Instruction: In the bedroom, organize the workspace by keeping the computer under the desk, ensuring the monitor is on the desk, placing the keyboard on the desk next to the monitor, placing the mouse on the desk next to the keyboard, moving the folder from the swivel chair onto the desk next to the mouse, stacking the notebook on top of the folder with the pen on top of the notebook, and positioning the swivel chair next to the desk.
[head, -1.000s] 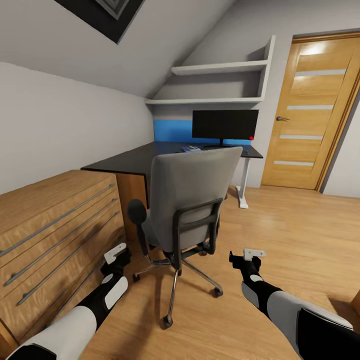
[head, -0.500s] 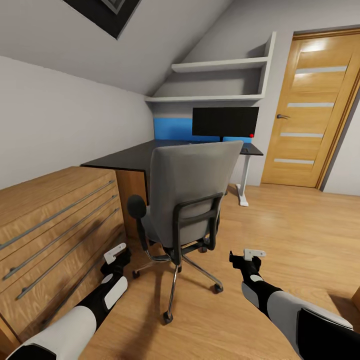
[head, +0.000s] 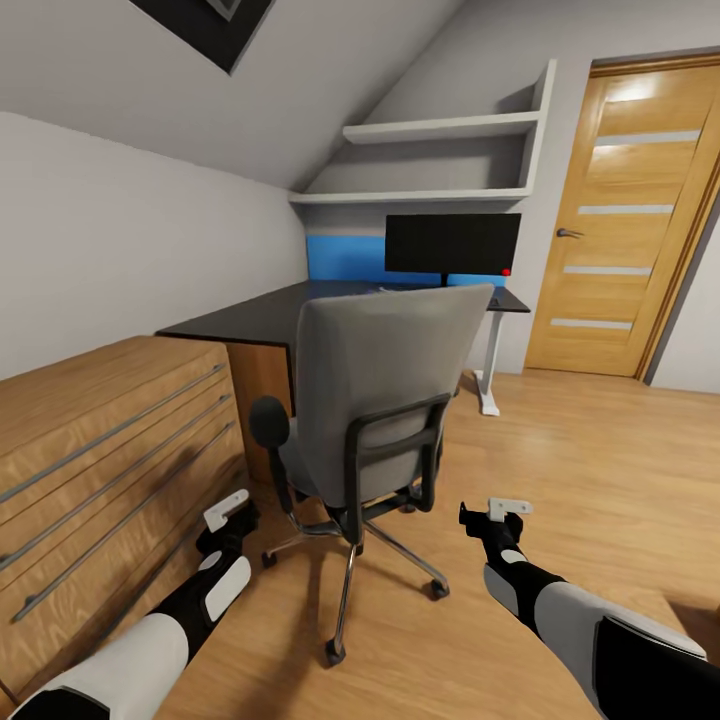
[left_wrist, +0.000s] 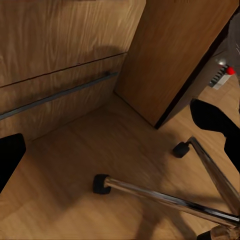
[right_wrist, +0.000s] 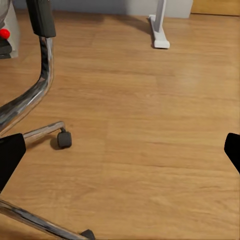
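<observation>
Swivel chair (head: 375, 400) just ahead, back turned, between both hands, before the dark surface (head: 270, 315) carrying the monitor (head: 452, 243). Left hand (head: 226, 512) and right hand (head: 497, 512) wide, empty. Best approached slowly, steering clear of the chair's castors.

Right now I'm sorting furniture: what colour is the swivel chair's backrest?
Grey, on the swivel chair; head view shows it best.

The swivel chair (head: 375, 400) stands before the bench (head: 270, 315), its back toward the camera. The monitor (head: 452, 243) sits on the bench's far end. A drawer chest (head: 100, 450) lies left, a door (head: 625, 220) right.
</observation>
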